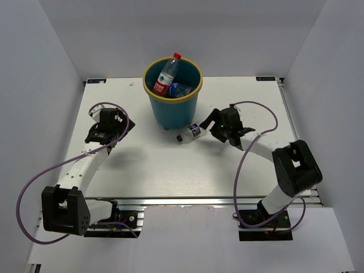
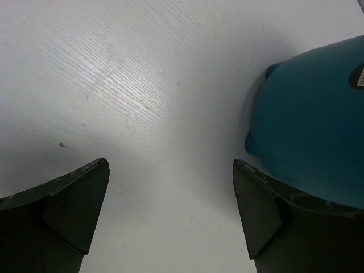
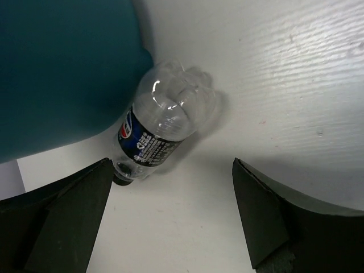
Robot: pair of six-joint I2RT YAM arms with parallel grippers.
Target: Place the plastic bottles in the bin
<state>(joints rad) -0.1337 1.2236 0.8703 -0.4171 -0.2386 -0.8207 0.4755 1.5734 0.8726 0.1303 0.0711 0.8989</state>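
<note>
- Teal bin [image 1: 172, 111] with a yellow rim, where does it stand?
- It stands upright at the far middle of the white desk [image 1: 148, 165]. Inside it a clear bottle with red label and red cap [image 1: 166, 77] leans against the wall, its cap above the rim. Beside it, lower in the bin, I see clear plastic with blue labels [image 1: 181, 89], but I cannot count how many bottles.
- Is any bottle outside?
- Yes, one clear bottle with a dark blue label [image 1: 189, 134] lies on its side on the desk, just beside the foot of the bin, on the side of the right arm. If it touches the bin, I cannot tell.
- And the right end effector [image 3: 170, 170]?
- Its two fingers are wide apart and hold nothing. It is near this bottle [image 3: 162, 122], which lies just ahead of the fingers, with the neck end close to one finger.
- The left end effector [image 2: 170, 170]?
- Also spread apart, with only bare desk between the fingers. It is over the desk, left of the bin [image 2: 313, 125], not touching it.
</note>
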